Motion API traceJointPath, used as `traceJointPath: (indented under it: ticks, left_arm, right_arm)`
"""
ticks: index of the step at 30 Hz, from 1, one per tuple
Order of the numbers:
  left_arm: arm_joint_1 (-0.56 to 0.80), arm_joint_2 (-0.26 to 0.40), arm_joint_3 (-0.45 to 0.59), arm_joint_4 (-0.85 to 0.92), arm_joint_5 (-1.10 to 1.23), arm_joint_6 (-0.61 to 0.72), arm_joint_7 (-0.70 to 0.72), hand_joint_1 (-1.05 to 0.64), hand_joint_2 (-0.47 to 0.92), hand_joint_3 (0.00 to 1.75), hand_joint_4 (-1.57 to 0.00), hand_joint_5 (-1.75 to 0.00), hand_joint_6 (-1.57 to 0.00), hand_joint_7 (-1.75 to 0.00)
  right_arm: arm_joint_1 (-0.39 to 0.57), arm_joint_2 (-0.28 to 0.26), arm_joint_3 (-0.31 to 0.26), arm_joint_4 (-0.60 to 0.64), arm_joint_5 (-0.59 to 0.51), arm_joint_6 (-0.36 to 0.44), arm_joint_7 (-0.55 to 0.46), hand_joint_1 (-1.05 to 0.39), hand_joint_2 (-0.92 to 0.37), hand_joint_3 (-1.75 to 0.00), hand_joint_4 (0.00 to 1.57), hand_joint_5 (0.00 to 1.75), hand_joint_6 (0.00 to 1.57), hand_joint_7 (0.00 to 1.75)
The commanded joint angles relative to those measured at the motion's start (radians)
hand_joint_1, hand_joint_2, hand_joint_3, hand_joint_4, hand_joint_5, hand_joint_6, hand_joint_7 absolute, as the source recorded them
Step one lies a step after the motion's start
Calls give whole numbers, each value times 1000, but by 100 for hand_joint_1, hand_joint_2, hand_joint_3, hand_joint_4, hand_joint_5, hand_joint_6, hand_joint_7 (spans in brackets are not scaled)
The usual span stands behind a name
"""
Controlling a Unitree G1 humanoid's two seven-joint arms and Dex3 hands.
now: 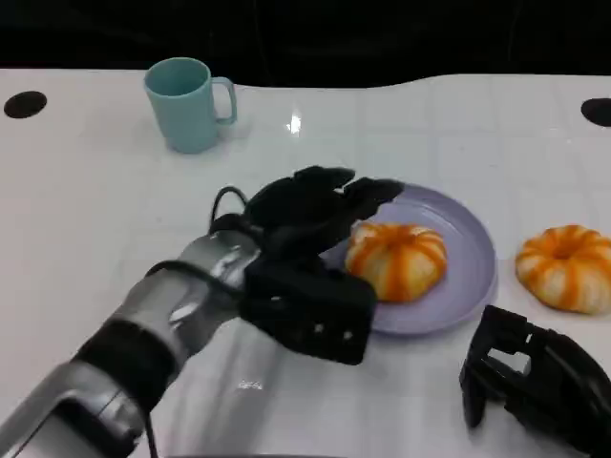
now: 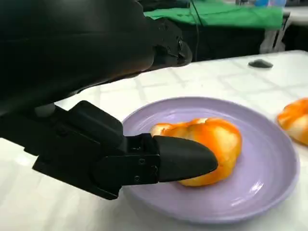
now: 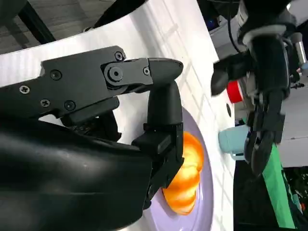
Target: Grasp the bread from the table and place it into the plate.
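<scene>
White and shiny, the surface (image 1: 86, 191) is being shown under a dark background. A purple plate (image 1: 473, 258) is being seen near the middle of it. One orange and white bread (image 1: 396, 260) is lying inside the plate, toward the side nearer the left robot hand. A second bread (image 1: 565, 267) is lying on the surface just beside the plate, on the robot's right side, apart from the plate's rim.

The left robot hand (image 1: 315, 243) is being held over the edge of the plate, right next to the bread in it. Its fingers (image 2: 185, 159) are being spread apart, and nothing is being held by them. One fingertip is being seen very close to the bread in the left wrist view, but touching cannot be told.

The right robot hand (image 1: 535, 382) is resting low on the surface, near the plate and the second bread. Its fingers are nearly closed.

A light blue mug (image 1: 186, 103) is standing upright far back on the surface, well apart from the plate.
</scene>
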Motion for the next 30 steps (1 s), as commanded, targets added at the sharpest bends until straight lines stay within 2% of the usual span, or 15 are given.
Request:
traceJointPath:
  ticks: [1, 5, 6, 9, 12, 14, 15, 16, 17, 20, 22, 25, 26, 28, 30]
  left_arm:
    - [112, 71, 68, -107, -68, -85, 9, -87, 92, 55, -16, -23, -9, -13]
    - [188, 94, 125, -137, -126, -175, 33, -81, 92, 49, -23, -30, -15, -15]
    - [227, 105, 154, -143, -195, -216, -5, -80, 92, 49, -24, -31, -16, -15]
    - [333, 105, 232, -138, -460, -316, -178, -71, 92, 47, -28, -58, -28, -13]
    - [410, 93, 283, -152, -651, -347, -322, -68, 92, 43, -38, -68, -37, -15]
    - [454, 79, 316, -166, -748, -359, -398, -69, 92, 41, -53, -79, -50, -22]
    - [491, 65, 339, -182, -831, -345, -456, -69, 92, 41, -56, -81, -52, -23]
    - [516, 53, 358, -194, -890, -331, -501, -74, 92, 42, -53, -101, -56, -40]
    - [532, 44, 372, -203, -930, -320, -537, -77, 92, 43, -49, -121, -51, -69]
    - [594, 1, 433, -246, -1048, -250, -587, -81, 92, 43, -47, -151, -52, -110]
    - [630, -30, 470, -284, -1121, -179, -609, -81, 92, 39, -48, -163, -55, -121]
    - [665, -65, 512, -331, -1181, -94, -629, -80, 92, 36, -48, -168, -56, -126]
    - [682, -81, 528, -351, -1213, -55, -634, -79, 92, 35, -58, -172, -55, -144]
    - [717, -111, 557, -391, -1280, 21, -654, -76, 92, 34, -67, -174, -55, -160]
    - [749, -136, 578, -425, -1323, 85, -661, -77, 92, 31, -75, -174, -58, -167]
  right_arm:
    - [15, -15, -6, -3, -3, -1, -7, -58, -92, -27, 72, 175, 60, 163]
    - [19, -12, -5, -17, 0, 23, -17, -59, -92, -26, 73, 175, 61, 164]
    - [18, -12, -6, -15, 2, 25, -14, -59, -92, -26, 73, 175, 61, 165]
    - [19, -15, -5, -18, 2, 35, -14, -59, -92, -25, 74, 175, 61, 164]
    - [22, -18, -5, -25, -2, 38, -17, -59, -92, -24, 73, 175, 62, 160]
    - [22, -21, -4, -27, -8, 34, -19, -60, -92, -25, 73, 175, 63, 159]
    - [20, -20, -7, -28, 1, 49, -14, -60, -92, -25, 73, 175, 63, 159]
    - [20, -18, -9, -30, 9, 59, -10, -59, -92, -23, 73, 175, 63, 159]
    - [20, -17, -10, -31, 13, 66, -8, -59, -92, -22, 72, 175, 63, 159]
    - [17, -16, -13, -32, 20, 72, -5, -58, -92, -22, 72, 175, 62, 159]
    - [15, -18, -11, -27, 16, 64, -4, -57, -92, -23, 72, 175, 62, 159]
    - [14, -19, -10, -25, 13, 60, -4, -57, -92, -24, 72, 175, 61, 159]
    - [13, -19, -9, -26, 12, 60, -4, -57, -92, -24, 72, 175, 62, 159]
    - [13, -19, -7, -27, 8, 58, -9, -58, -92, -24, 73, 175, 62, 160]
    - [13, -19, -7, -29, 8, 61, -11, -58, -92, -24, 73, 175, 62, 160]
